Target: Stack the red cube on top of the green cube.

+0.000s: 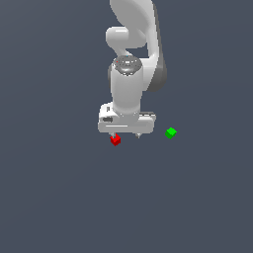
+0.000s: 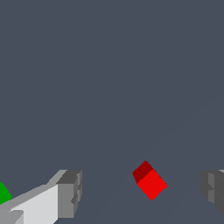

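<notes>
- Standing wide apart, the jaws of the gripper [image 1: 127, 134] are gripping nothing; the wrist view is showing one grey fingertip [image 2: 70, 193] and the other fingertip [image 2: 213, 188] far apart with open surface between them.
- Sitting in that gap, the red cube [image 2: 149, 180] is lying nearer one fingertip than the other, touching neither, and turned at an angle to the line between them.
- Looking at the exterior view, the red cube [image 1: 115, 140] is showing just under the gripper's tip on the exterior view's left, partly overlapped by that tip; whether the finger is touching it cannot be told from there, and only the wrist view is making the clearance plain.
- Resting on the dark grey tabletop [image 1: 59, 197], the green cube [image 1: 170, 132] is lying apart from the red one, off to the exterior view's right of the gripper and outside the jaws.
- Peeking in at the frame edge of the wrist view, the green cube [image 2: 3, 193] is appearing only as a sliver beyond the white finger body.
- Rising above the gripper, the white arm [image 1: 129, 74] is pointing straight down; only the exterior view is showing it.
</notes>
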